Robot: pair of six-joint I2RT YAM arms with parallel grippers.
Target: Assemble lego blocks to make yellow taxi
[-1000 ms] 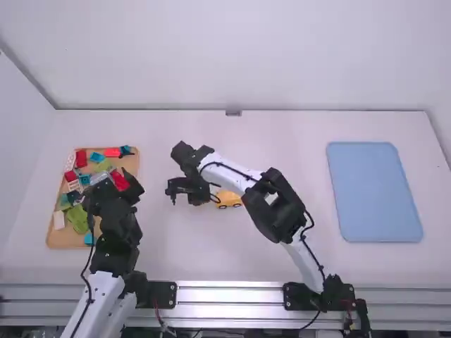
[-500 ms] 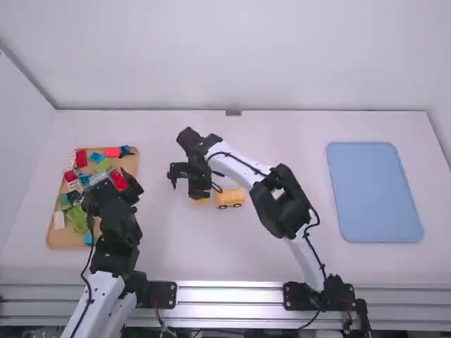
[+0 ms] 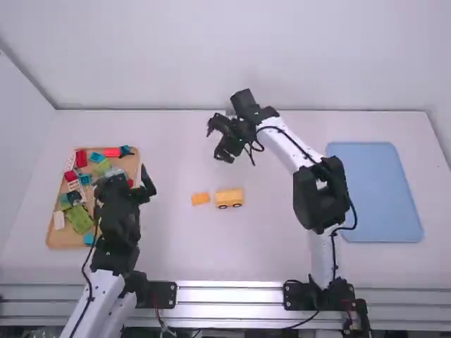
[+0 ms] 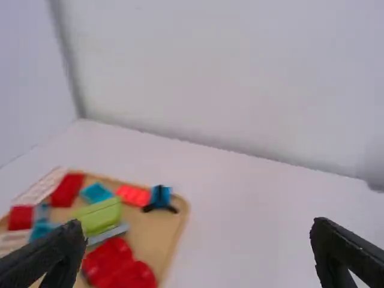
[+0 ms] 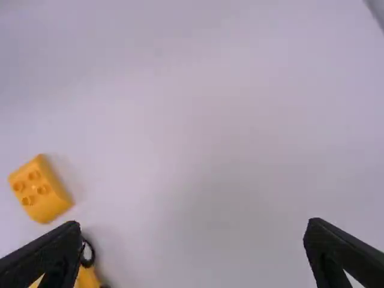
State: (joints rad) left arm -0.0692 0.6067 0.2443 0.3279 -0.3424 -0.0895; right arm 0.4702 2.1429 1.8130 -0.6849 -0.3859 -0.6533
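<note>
My left gripper [image 3: 125, 184] hangs over the right side of the block tray; in its wrist view the left gripper [image 4: 198, 255] is open with nothing between its fingers. My right gripper [image 3: 217, 144] is above the table, beyond the yellow pieces; the right gripper [image 5: 192, 252] stands open and holds nothing. On the table lie a small yellow-orange block [image 3: 201, 198] and, just right of it, a yellow body with dark wheels [image 3: 230, 198], a gap between them. The small block [image 5: 41, 189] shows studs on top, and part of the wheeled body [image 5: 88, 278] is behind a finger.
A wooden tray [image 3: 132, 160] at the left holds several loose red, green, blue and white blocks. A flat blue tray [image 3: 373, 190] lies at the right. The back wall rises behind the table's far edge.
My right gripper has lifted off the small yellow block and swung away toward the far side, uncovering both yellow pieces. The left gripper has turned a little and its fingers sit farther right.
</note>
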